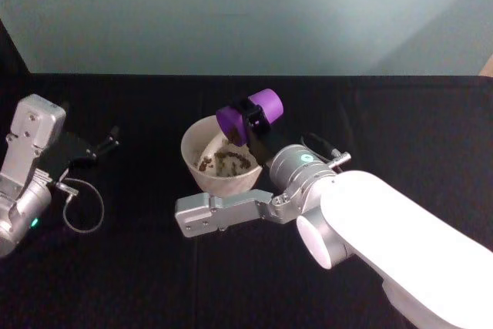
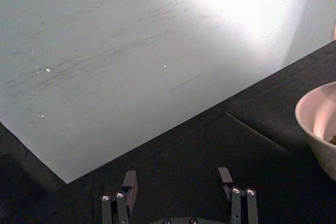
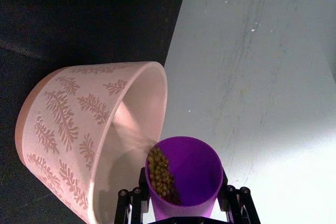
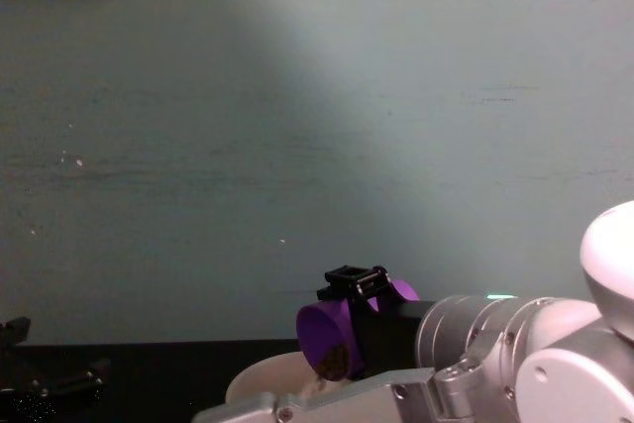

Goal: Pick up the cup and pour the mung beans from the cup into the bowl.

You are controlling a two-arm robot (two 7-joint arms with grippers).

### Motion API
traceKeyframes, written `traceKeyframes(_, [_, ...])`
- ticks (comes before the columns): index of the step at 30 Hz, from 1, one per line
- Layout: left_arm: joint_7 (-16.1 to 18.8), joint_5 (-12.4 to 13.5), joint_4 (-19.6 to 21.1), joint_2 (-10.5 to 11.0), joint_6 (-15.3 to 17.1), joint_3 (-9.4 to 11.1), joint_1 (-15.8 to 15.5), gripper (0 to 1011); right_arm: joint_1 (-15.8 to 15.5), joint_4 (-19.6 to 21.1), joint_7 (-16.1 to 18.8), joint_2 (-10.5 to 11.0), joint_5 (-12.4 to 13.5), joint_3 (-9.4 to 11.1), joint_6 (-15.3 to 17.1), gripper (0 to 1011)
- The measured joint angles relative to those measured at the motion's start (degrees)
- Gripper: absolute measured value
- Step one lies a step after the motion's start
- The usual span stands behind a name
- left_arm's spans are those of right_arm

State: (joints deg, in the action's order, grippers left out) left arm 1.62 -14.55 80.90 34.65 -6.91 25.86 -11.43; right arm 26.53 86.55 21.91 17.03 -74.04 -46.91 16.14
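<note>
The black right gripper (image 4: 369,316) clamps a purple cup (image 4: 325,336) tipped on its side, mouth turned toward the robot's left. Mung beans (image 4: 333,364) sit at the mouth's lower lip, just above the rim of a cream bowl (image 4: 260,379) on the black table (image 4: 149,369). A teal wall (image 4: 297,96) stands behind.

we see a bright purple cup (image 1: 268,104) with yellow-green mung beans (image 3: 160,173) inside. the bowl (image 3: 68,119) is cream-white, its outer wall printed with pinkish-brown fern sprigs. the table cloth (image 1: 400,121) is black, the wall (image 1: 231,13) pale grey-green, the right arm (image 1: 385,244) white and silver.
</note>
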Motion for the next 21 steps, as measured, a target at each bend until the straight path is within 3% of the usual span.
traceKeyframes(21, [0.0, 0.0, 0.0, 0.0, 0.0, 0.0, 0.0, 1000, -0.1, 0.0, 0.1, -0.1, -0.1, 0.1, 0.1, 726])
